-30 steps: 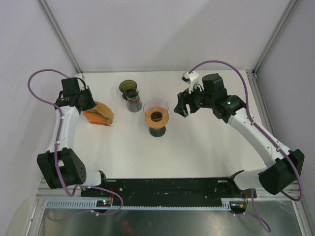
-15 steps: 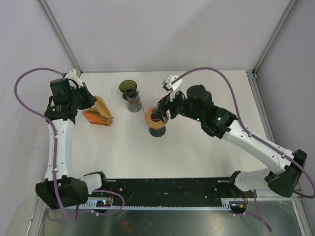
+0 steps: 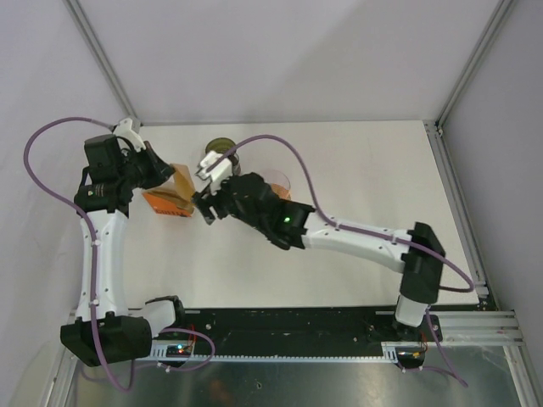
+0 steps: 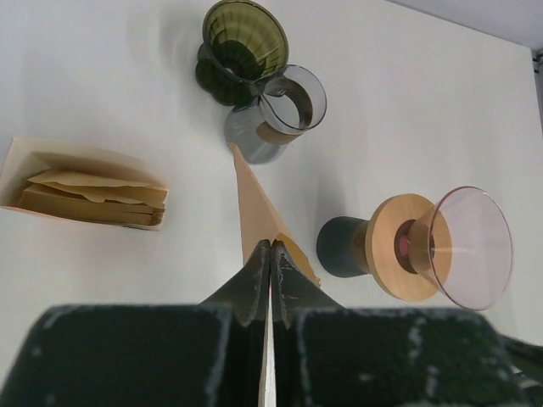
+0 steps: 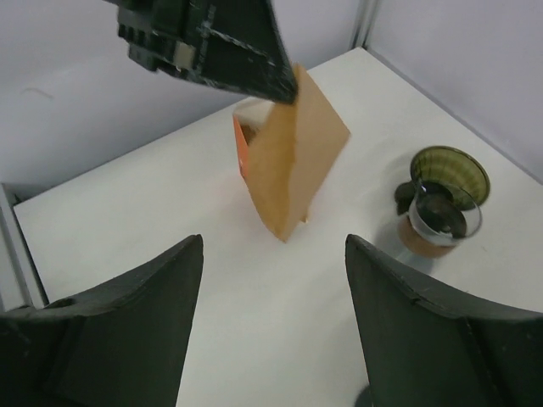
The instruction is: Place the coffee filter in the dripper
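Item: coffee filter point(image 4: 254, 208), one piece, tan paper, folded flat into a narrow cone with a crisp side seam and a pointed tip; unsoiled, slightly bowed along one edge. Location: off the table point(image 3: 356, 170), pinched at its wide end by the left tool point(image 4: 271, 259), whose fingers point(image 4: 251, 284) are pressed together on the paper; in the right wrist view the tip hangs downward above the bare white surface, just in front of the orange box point(image 5: 242, 144). Not in the dripper. Dripper point(image 4: 424, 246): clear pink-tinted glass cone on a round wooden collar over a dark base, standing on the table to the right of the filter and apart from it; in the overhead view its rim and part of the collar show past the right arm. Right tool point(image 3: 206, 209): fingers point(image 5: 127, 331) spread wide, holding nothing, facing the hanging filter from close by. Orange box: open-topped, holding a stack of spare filters point(image 4: 93, 191), on the table under the left tool. Also on the table, farther back: a green dripper point(image 4: 242, 38) touching a grey glass server point(image 4: 284, 110).
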Robot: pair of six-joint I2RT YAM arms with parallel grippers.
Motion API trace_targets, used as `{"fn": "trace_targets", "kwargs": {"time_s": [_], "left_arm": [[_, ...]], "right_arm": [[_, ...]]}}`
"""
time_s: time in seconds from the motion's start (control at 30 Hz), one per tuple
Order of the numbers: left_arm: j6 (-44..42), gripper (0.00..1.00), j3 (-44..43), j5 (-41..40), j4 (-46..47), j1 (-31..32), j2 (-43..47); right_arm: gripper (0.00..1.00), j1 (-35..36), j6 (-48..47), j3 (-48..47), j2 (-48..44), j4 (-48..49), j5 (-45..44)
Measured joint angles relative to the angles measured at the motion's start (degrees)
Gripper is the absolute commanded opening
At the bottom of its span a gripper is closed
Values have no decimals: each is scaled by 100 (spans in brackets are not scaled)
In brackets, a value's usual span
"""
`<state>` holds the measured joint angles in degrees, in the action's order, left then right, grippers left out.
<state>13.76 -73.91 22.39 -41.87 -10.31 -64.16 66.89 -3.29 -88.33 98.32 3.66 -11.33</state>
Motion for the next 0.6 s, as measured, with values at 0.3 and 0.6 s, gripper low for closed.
{"fn": "trace_targets", "kwargs": {"time_s": [0.3, 0.6], "left_arm": [[26, 0, -48, 177, -114, 101, 33], [26, 0, -48, 221, -118, 125, 44]], "right_arm": [[66, 260, -146, -1296, 1202, -131, -669], [51, 83, -155, -1469, 1497, -258, -922]]}}
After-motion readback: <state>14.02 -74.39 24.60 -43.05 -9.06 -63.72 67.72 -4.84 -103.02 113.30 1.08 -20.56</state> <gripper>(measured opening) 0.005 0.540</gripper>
